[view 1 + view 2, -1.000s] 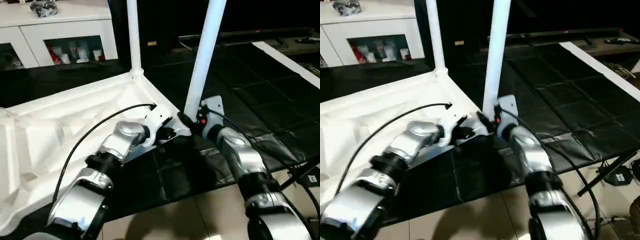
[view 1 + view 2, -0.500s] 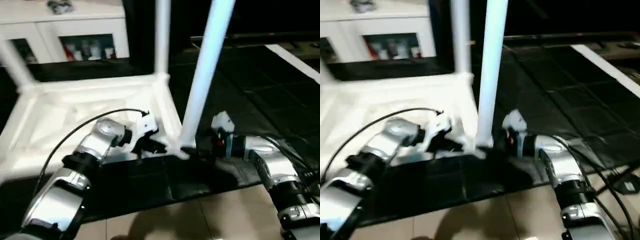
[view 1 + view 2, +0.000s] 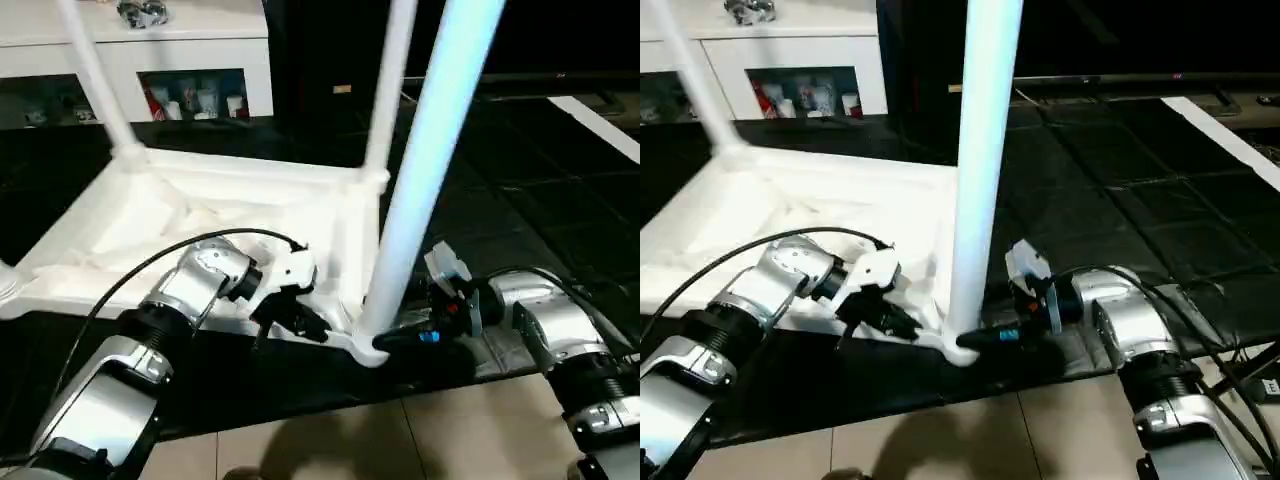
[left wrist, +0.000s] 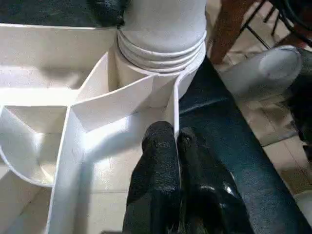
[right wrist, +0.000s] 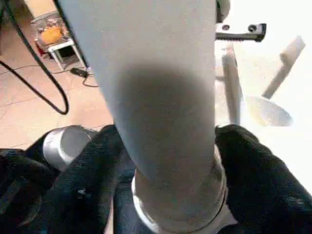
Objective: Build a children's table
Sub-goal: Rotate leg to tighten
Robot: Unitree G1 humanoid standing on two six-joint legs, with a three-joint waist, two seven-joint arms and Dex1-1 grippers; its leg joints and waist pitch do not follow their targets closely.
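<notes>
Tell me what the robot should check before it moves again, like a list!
1. Left hand pinching the tabletop rib: ok, both fingers are shut on the thin wall beside the corner socket.
2. Right hand around the near leg: ok, a finger sits on each side of its base.
3. Near leg fully down in its socket: cannot tell; ridges show above the socket rim.
4. Near leg straight: not ok, it looks tilted.
5. Far legs in place: ok, two stand in the far corners.
6. Tabletop well on the black table: cannot tell, the near corner sits by the edge.
</notes>
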